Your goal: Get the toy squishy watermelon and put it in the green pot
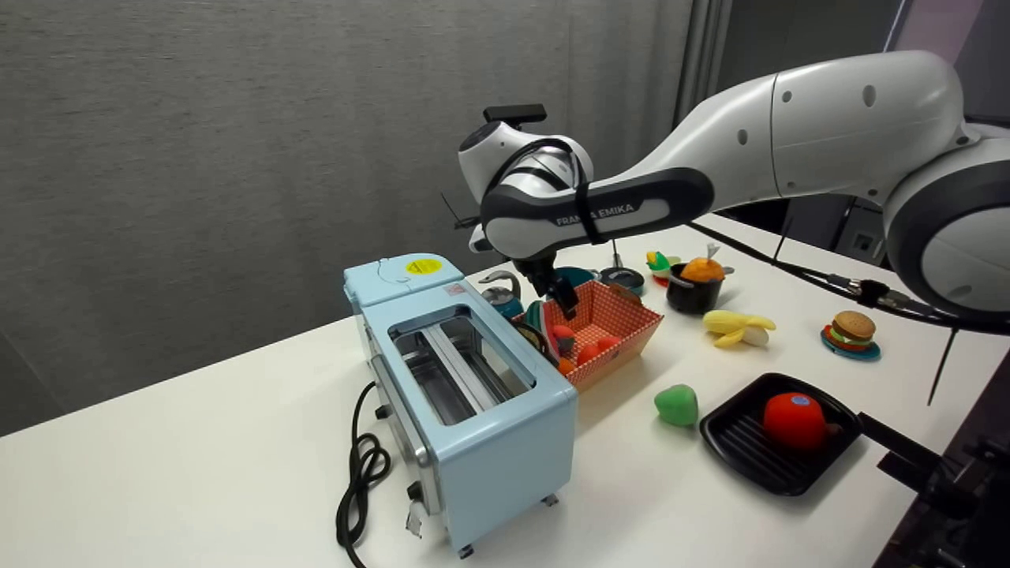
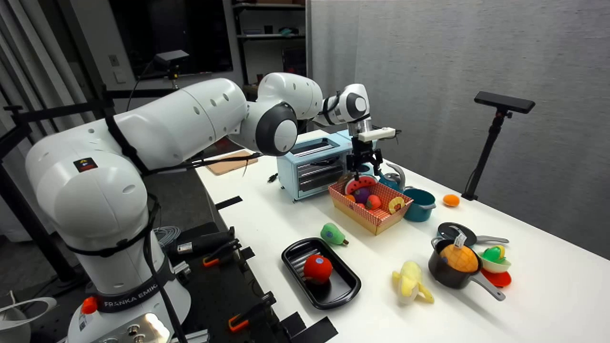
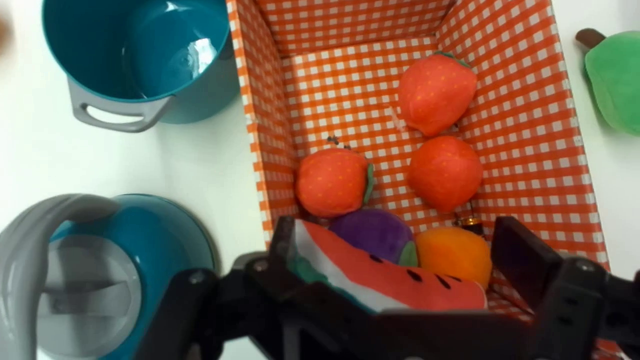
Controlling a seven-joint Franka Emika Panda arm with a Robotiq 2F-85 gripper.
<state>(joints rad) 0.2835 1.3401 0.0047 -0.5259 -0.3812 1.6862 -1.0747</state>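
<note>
The toy watermelon slice (image 3: 395,280) is red with black seeds and a white and green rind. It leans inside the red checkered basket (image 2: 352,215), and it also shows in both exterior views (image 1: 536,318) (image 2: 361,181). My gripper (image 3: 400,247) is open over that end of the basket, pointing down. Its fingers are wide apart around the slice; one is close to the rind end, and I cannot tell if it touches. The gripper also shows in both exterior views (image 1: 562,298) (image 2: 367,170). The teal-green pot (image 3: 207,100) stands beside the basket, with its inside bare (image 2: 419,213).
The basket also holds strawberries (image 3: 437,92), a purple fruit (image 3: 370,232) and an orange (image 3: 452,252). A teal kettle (image 3: 170,235) stands beside it. A blue toaster oven (image 1: 505,465) adjoins the basket. A black pot (image 2: 452,274) and a grill pan (image 2: 350,286) stand farther off.
</note>
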